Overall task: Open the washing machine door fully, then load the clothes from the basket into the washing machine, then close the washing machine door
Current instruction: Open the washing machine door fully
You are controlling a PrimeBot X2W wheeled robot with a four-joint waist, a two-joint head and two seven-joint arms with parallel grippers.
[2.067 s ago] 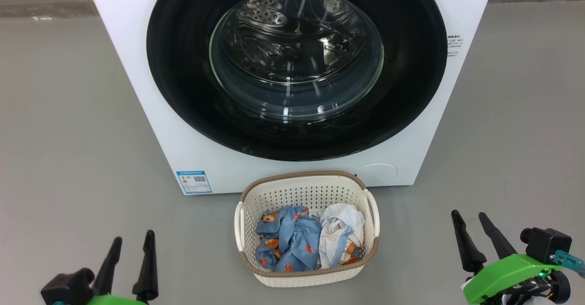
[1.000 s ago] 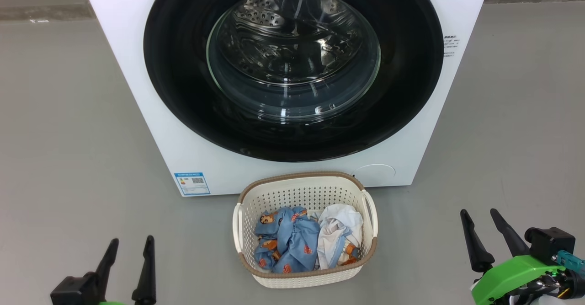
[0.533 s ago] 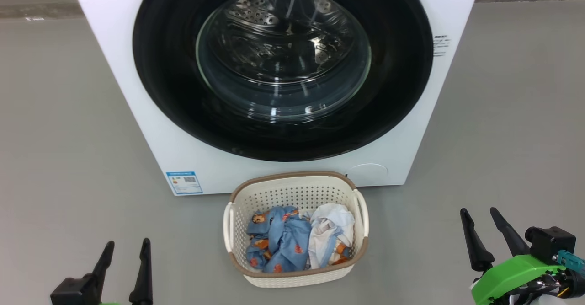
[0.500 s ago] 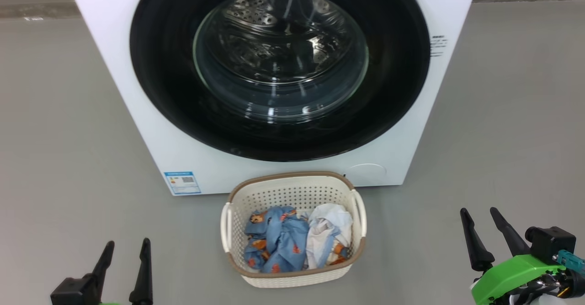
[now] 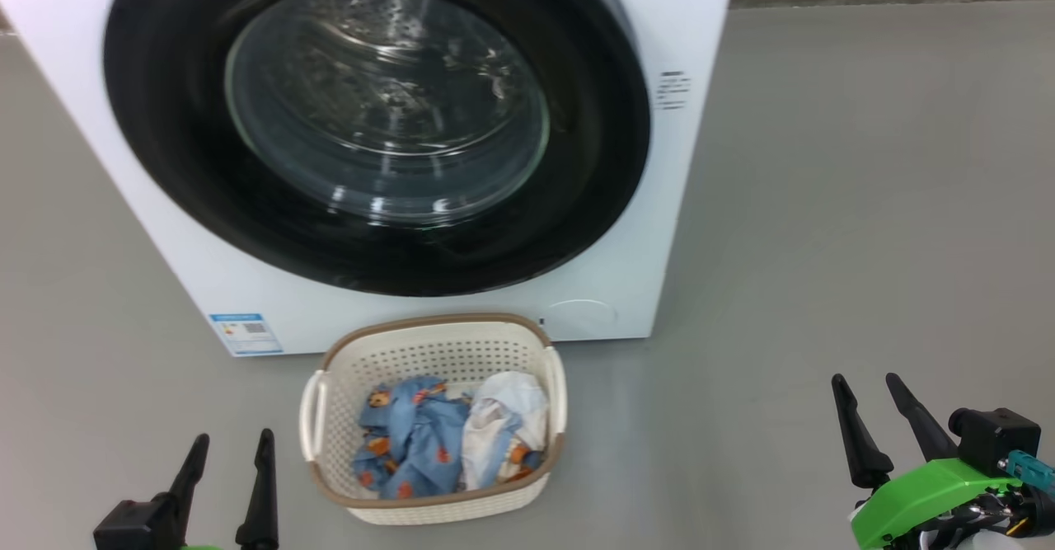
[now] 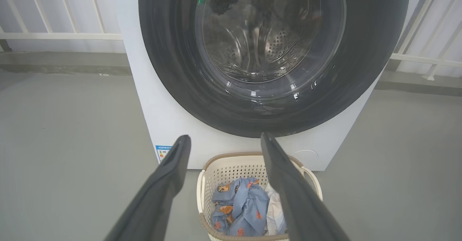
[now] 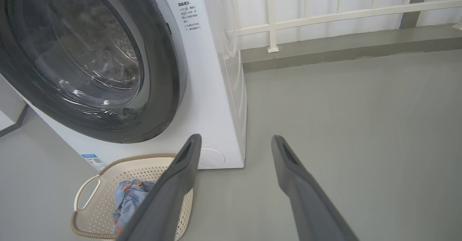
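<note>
The white washing machine stands ahead with its round black-rimmed door slightly ajar; through the glass the steel drum shows. On the floor before it sits the cream basket, holding light blue printed clothes and a white cloth. My left gripper is open at the lower left, short of the basket, with nothing between its fingers. My right gripper is open at the lower right, well right of the basket, also bare. The basket lies just beyond my left fingers.
Grey floor spreads wide to the right of the machine. A white railing and a low kerb run behind it. A blue label and a round white cap sit low on the machine's front.
The whole head picture has shifted left, so the camera has turned right. Both grippers stay open and low, and the door stays slightly ajar.
</note>
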